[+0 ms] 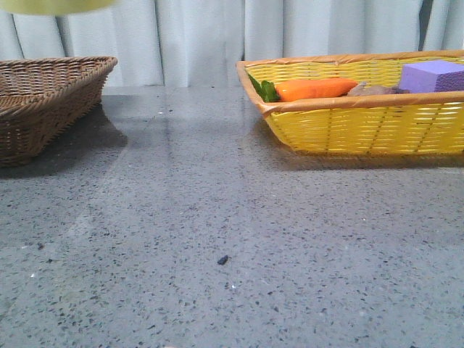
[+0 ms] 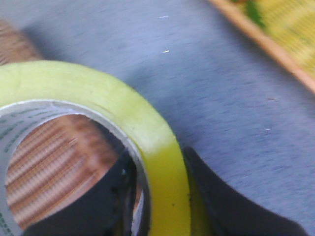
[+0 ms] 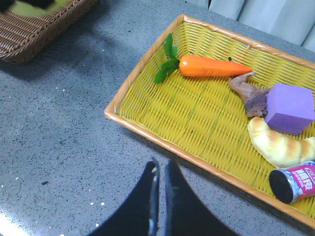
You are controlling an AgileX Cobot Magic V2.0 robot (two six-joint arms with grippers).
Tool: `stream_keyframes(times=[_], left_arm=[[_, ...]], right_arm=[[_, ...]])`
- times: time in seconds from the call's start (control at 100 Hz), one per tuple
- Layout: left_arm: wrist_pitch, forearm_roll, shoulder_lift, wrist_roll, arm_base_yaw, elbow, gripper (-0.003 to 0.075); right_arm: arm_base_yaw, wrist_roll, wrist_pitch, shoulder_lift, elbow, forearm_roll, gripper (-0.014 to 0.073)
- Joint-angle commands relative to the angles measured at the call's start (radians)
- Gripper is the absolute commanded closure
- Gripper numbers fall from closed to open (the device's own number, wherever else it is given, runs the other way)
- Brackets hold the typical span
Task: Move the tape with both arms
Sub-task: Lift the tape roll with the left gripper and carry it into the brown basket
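The yellow tape roll (image 2: 147,132) fills the left wrist view, its white core with green lettering showing. My left gripper (image 2: 165,196) is shut on the roll's wall, one finger inside the core and one outside. The roll hangs above the brown basket (image 2: 44,162), seen through its hole. In the front view only the roll's lower edge (image 1: 58,6) shows at the top left, above the brown basket (image 1: 43,94). In the right wrist view the roll (image 3: 29,7) is a yellow patch over that basket (image 3: 44,29). My right gripper (image 3: 161,169) is shut and empty over the table beside the yellow basket (image 3: 147,123).
The yellow basket (image 1: 362,123) at the right holds an orange carrot (image 3: 211,66), a purple block (image 3: 290,108), a bread roll (image 3: 275,145), a brownish piece (image 3: 248,93) and a small can (image 3: 295,183). White curtains hang behind the grey speckled table (image 1: 217,239).
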Motion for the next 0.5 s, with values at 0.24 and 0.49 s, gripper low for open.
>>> stream_keyframes(times=[0.24,0.49], left_arm=[[0.026,-0.026,-0.078,0.038,0.235,-0.008,0.0723],[-0.065,-0.142,-0.077,0.087,0.327,0.128,0.0723]], right_arm=[[-0.005,0.001,-0.087,-0.005,-0.022,-0.028,0.0668],[-0.005,0.001,-0.089,0.001,-0.022,-0.028,0.0668]])
